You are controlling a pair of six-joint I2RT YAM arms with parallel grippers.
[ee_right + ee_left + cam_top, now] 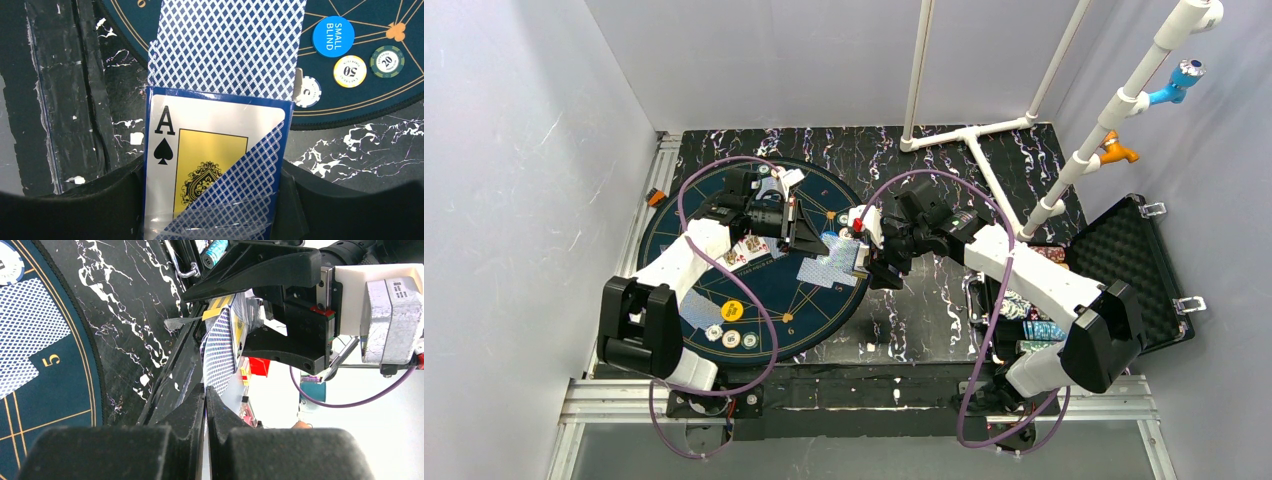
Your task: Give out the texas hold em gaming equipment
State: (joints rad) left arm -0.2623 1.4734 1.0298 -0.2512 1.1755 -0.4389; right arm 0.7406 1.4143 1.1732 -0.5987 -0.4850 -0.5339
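Note:
My right gripper (pixel 867 252) (pixel 212 190) is shut on a card box (pixel 200 165) printed with an ace of spades and a blue diamond pattern, held above the near right rim of the mat. A blue-backed playing card (pixel 227 45) sticks out of its open end. My left gripper (pixel 811 235) (pixel 206 390) faces it, shut on the free end of that card (pixel 220 352). On the mat lie a blue SMALL BLIND disc (pixel 333 33), several chips (pixel 349 71), a yellow disc (pixel 732 310) and dealt cards (pixel 699 310).
The round dark-blue mat (pixel 819 195) covers the left of the black marbled table. The open black foam-lined case (pixel 1134 260) stands at the right with chip stacks (pixel 1034 320) beside it. A white pipe frame (pixel 984 135) stands at the back right.

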